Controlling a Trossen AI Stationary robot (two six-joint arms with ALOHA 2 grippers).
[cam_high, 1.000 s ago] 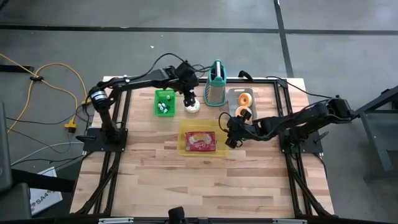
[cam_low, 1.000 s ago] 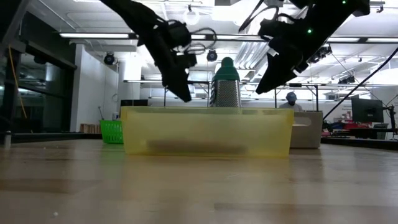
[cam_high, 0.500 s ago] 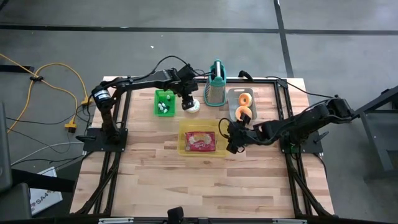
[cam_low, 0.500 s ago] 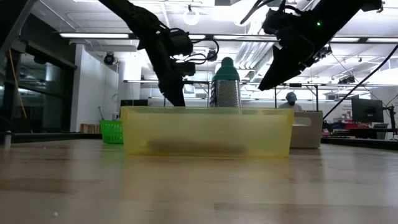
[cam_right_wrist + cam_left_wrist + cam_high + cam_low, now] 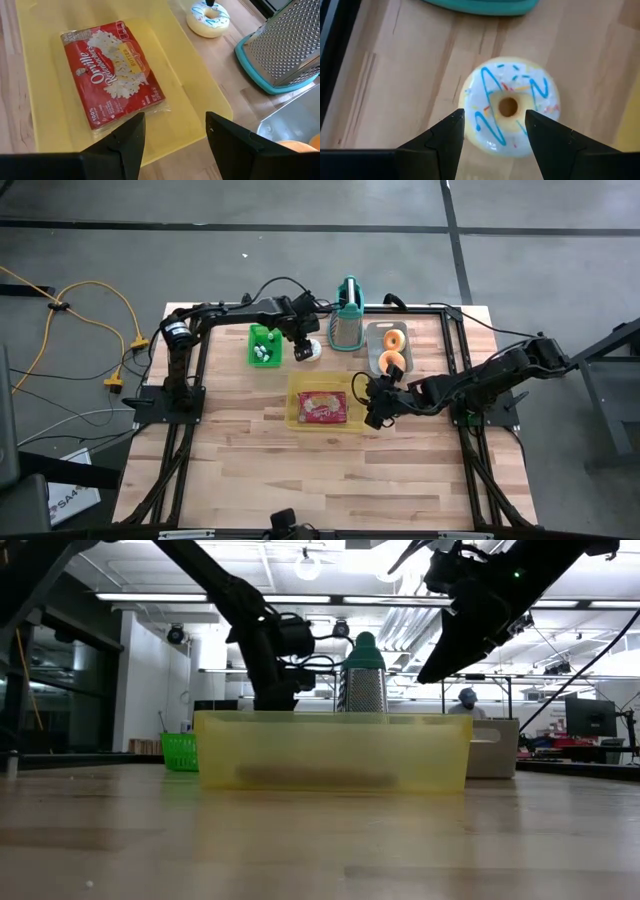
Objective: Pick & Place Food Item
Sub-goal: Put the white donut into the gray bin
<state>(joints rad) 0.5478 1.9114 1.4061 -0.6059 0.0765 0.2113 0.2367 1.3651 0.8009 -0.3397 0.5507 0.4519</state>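
Observation:
A white-iced donut with blue stripes lies flat on the wooden table, between the green basket and the grater. My left gripper hangs open just above it, one finger on each side, pointing steeply down; in the high view my left gripper covers part of the donut. My right gripper is open in the air by the right end of the yellow tray. The tray holds a red popcorn bag.
A grey tray with two orange donuts sits right of the grater. The green basket holds small pale items. The near half of the table is bare wood. A dark metal frame runs along the table's sides.
My left gripper has come down toward the white donut and tipped more steeply, its fingers now dropping behind the yellow tray's wall in the low view. My right gripper has shifted a little toward the table's near edge. Neither has changed its opening.

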